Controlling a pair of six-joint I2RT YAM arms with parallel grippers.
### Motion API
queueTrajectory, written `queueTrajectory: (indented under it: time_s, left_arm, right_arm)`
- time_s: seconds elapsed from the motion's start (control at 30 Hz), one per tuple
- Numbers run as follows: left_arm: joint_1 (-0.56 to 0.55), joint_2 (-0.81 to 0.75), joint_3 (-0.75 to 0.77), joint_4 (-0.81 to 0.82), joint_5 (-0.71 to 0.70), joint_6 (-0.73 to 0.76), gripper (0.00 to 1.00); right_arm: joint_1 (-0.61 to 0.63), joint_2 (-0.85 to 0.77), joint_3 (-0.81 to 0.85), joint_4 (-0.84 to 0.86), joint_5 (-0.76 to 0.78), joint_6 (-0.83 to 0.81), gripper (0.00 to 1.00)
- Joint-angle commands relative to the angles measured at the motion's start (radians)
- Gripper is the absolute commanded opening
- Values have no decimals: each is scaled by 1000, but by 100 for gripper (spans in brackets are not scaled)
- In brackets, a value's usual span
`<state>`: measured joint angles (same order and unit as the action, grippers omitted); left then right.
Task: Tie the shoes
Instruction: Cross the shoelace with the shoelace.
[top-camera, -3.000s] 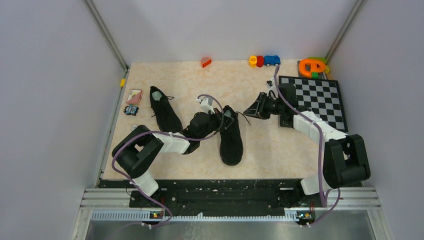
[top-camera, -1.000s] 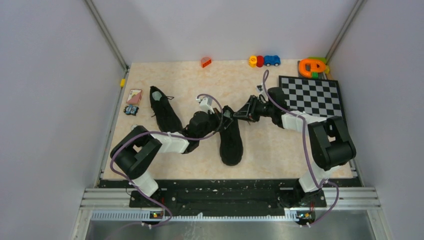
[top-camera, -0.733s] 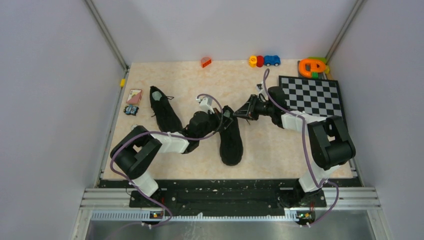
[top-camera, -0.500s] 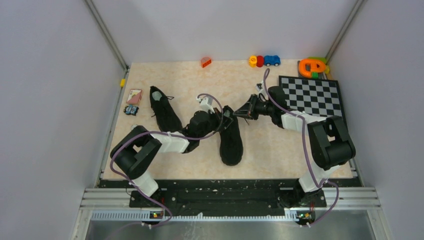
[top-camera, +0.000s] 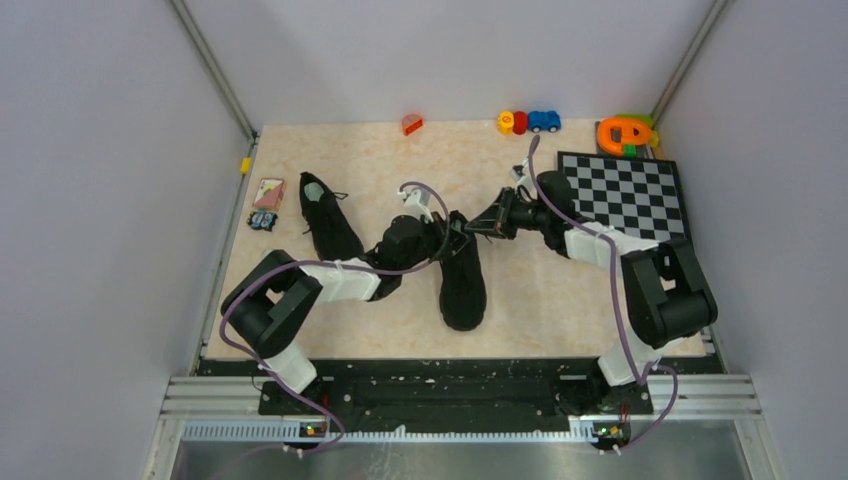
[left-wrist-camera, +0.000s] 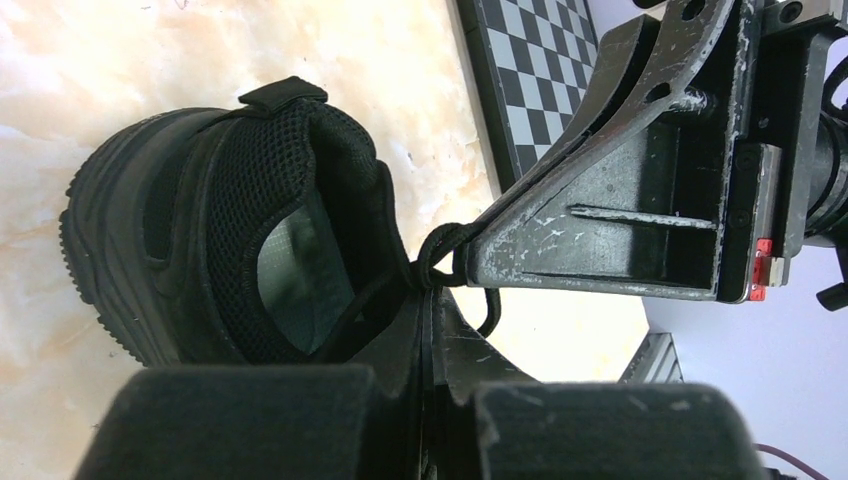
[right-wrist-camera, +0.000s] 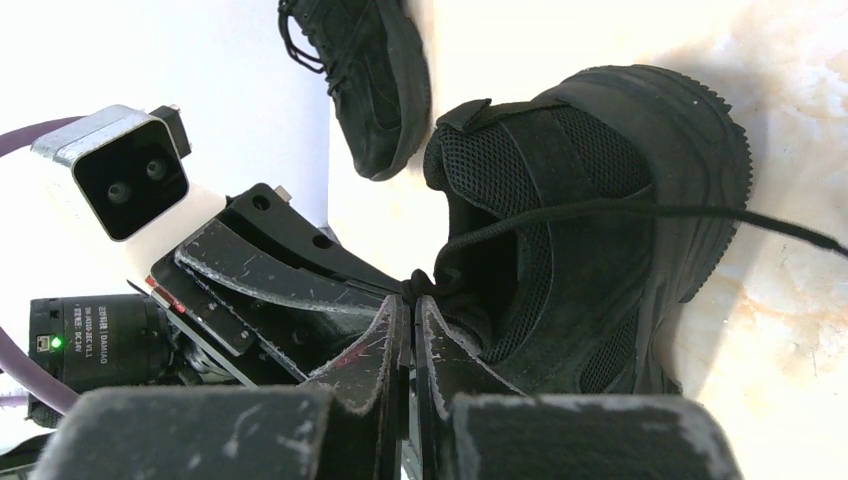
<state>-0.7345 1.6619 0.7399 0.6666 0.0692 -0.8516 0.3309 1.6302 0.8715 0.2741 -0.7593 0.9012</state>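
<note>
**Shoe tying: neither shoe shows a finished bow; both end effectors closed at one lace**

We find both shoes on the table (top-camera: 550, 300). One shoe (top-camera: 463, 285) lies near the middle, its heel towards the far side. The second shoe (top-camera: 330, 232) lies well apart to the left, with no arm on it.

Progress. We judge the task to be at an early stage. The wrist views show no finished bow on the middle shoe. One strand of its lace (right-wrist-camera: 620, 208) runs loose across the collar and trails onto the table past the sole. A small loop or twist of lace sits at the mouth of the shoe, between the two fingertip pairs. We cannot tell whether it is a first crossing or only a bunched strand. The second shoe's laces look loose, though they are small in the overhead view. What remains, in our judgement, is the knot and bow on the middle shoe, then all of the second shoe.

End effectors. The left end effector (left-wrist-camera: 428, 300) has its fingers pressed together, with the lace pinched at their tips just beside the collar. The right end effector (right-wrist-camera: 410, 310) is likewise pressed together, gripping the same lace bunch from the opposite side. The two tips almost touch.
</note>
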Motion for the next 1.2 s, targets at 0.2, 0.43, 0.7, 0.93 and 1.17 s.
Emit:
queueTrajectory:
  time_s: [0.2, 0.43, 0.7, 0.93, 1.17]
  left_arm:
    - [-4, 9, 51, 15, 25, -34, 0]
    - [-3, 28, 53, 50, 43, -148, 0]
    - [-3, 72, 38, 120, 81, -274, 0]
    - [1, 108, 36, 141, 80, -267, 0]
    - [13, 135, 30, 156, 105, -269, 0]
  right_arm:
    - [20, -66, 26, -9, 29, -7, 0]
    - [19, -76, -3, 38, 40, 26, 0]
    - [19, -89, -12, 19, 57, 8, 0]
    - [20, -109, 21, -124, 123, -96, 10]
    - [16, -87, 92, -230, 168, -188, 26]
